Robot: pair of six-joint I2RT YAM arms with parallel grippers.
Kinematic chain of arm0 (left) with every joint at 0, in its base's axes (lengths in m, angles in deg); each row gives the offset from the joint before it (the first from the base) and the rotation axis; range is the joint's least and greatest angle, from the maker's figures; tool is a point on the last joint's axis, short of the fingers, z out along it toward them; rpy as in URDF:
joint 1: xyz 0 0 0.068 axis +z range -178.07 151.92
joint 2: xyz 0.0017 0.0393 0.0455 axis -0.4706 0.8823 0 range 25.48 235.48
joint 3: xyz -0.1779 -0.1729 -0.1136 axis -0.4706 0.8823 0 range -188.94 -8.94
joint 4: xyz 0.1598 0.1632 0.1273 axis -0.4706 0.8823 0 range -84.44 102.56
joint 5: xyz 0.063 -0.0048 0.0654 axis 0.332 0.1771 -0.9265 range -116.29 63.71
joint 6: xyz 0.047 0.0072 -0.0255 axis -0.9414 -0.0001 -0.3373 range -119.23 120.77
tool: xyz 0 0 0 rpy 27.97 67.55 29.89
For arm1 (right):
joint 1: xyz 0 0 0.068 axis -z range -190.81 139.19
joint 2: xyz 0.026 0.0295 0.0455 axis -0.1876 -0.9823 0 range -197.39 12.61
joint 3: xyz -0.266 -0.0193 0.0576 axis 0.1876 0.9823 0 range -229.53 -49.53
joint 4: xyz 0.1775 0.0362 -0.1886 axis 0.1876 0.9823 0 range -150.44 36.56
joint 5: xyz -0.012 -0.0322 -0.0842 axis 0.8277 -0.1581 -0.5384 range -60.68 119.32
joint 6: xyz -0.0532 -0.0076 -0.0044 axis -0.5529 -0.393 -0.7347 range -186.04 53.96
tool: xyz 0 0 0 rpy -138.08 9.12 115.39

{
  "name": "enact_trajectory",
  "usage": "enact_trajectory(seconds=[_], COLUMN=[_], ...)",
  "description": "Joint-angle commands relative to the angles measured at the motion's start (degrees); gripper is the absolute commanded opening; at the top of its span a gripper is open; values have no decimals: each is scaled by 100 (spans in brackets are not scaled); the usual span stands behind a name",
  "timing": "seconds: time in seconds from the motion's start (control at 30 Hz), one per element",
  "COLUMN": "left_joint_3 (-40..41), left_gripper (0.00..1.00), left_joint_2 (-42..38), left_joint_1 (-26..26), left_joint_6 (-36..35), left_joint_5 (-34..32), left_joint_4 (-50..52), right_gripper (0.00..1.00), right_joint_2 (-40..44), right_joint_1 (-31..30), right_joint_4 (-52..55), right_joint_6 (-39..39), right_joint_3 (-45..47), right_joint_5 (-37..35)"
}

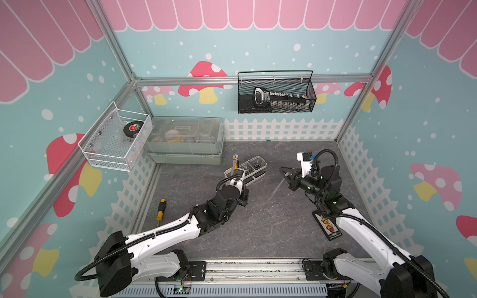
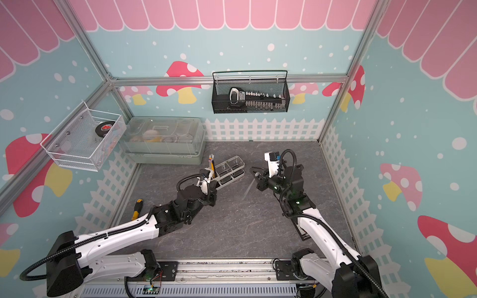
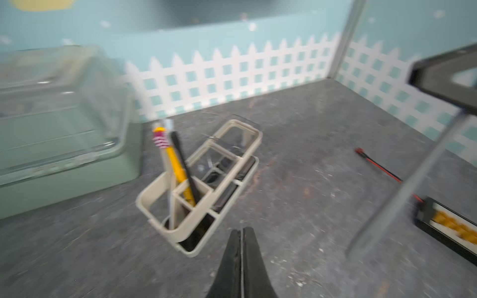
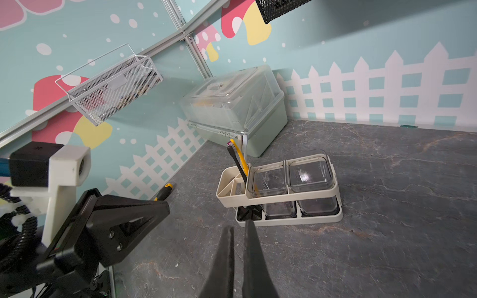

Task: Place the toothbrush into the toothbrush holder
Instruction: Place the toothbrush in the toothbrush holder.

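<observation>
While my right pincer grips the grey toothbrush beside the toothbrush holder, my left pincer, closed and empty, seemingly leaves its slots free.

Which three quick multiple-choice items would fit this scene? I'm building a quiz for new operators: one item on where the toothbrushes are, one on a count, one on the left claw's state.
1. Where are the toothbrushes?
A. Lying flat beside the toothbrush holder
B. Standing in its divided end section
C. Balanced across its top

2. How many clear cups sit in the holder?
A. One
B. Two
C. Four

3. The left claw is:
A. open wide
B. shut on a brush
C. shut and empty

Answers:
1 B, their handles rise from the divided end.
2 B, two cups sit side by side.
3 C, its fingers meet with nothing between them.
</observation>
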Motion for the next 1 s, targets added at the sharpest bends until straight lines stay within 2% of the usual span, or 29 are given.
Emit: enact_trajectory(seconds=[0.0,0.13,0.37,0.77,0.97], left_joint_3=[343,677,686,748,755], left_gripper=[7,7,8,7,7], left_joint_2=[-480,-848,-758,-665,-623], left_joint_1=[476,921,1154,1425,1464], left_joint_6=[617,720,956,1032,1053], left_joint_5=[-1227,-1360,-1504,-1466,-1440], left_joint_4=[269,430,628,663,668], right_gripper=[0,0,0,0,0], right_joint_2=[-500,-1358,-2534,-3679,-4333], right_joint_1=[-383,-781,-1173,-1454,-1511], right_joint_4=[267,120,32,271,1064], right_joint_6=[-445,-496,-427,-568,-1088], right_joint_3=[-758,-1619,-2900,-4291,-5166], right_joint_5=[-176,-124,-179,-299,-733])
